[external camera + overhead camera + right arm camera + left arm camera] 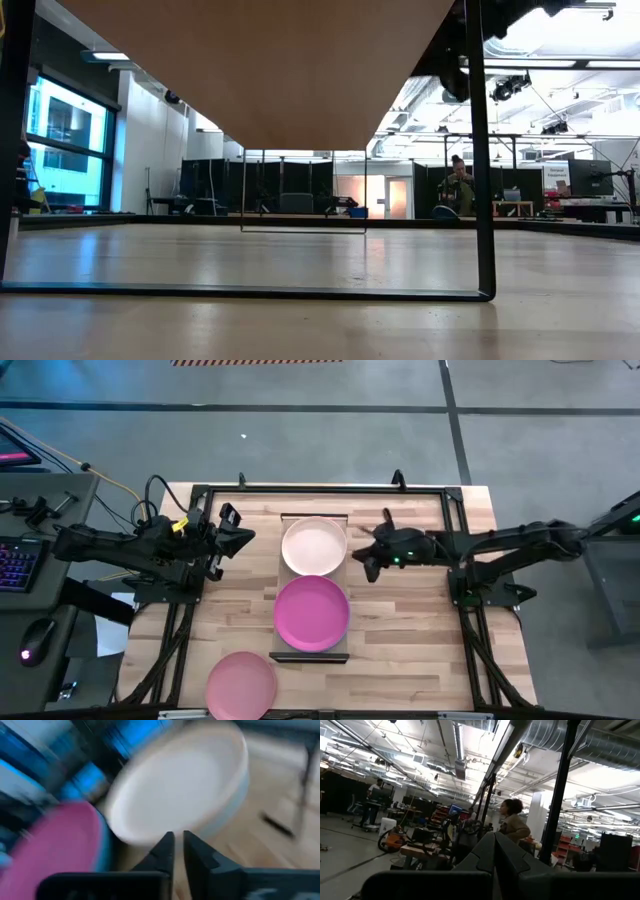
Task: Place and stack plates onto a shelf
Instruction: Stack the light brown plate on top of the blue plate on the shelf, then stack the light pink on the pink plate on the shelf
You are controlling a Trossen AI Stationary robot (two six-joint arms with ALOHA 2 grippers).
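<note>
In the high view the shelf (312,653) lies lengthwise on the middle of the table. A pale peach plate (315,545) rests on its far half and a magenta plate (312,612) on its near half. The right wrist view shows the peach plate (180,785) and the magenta plate (55,845), each with a blue edge under it. A pink plate (241,682) lies on the table by the near edge. My right gripper (365,557) hovers just right of the peach plate, its fingers (167,851) a narrow gap apart. My left gripper (238,540) waits left of the shelf, shut.
A dark frame (320,490) runs round the tabletop. In the low view the shelf's wooden underside (260,60) fills the top and a dark rail (483,150) stands at the right. A keyboard (15,565) and a mouse (38,632) lie off the table's left side. A person sits in the room behind.
</note>
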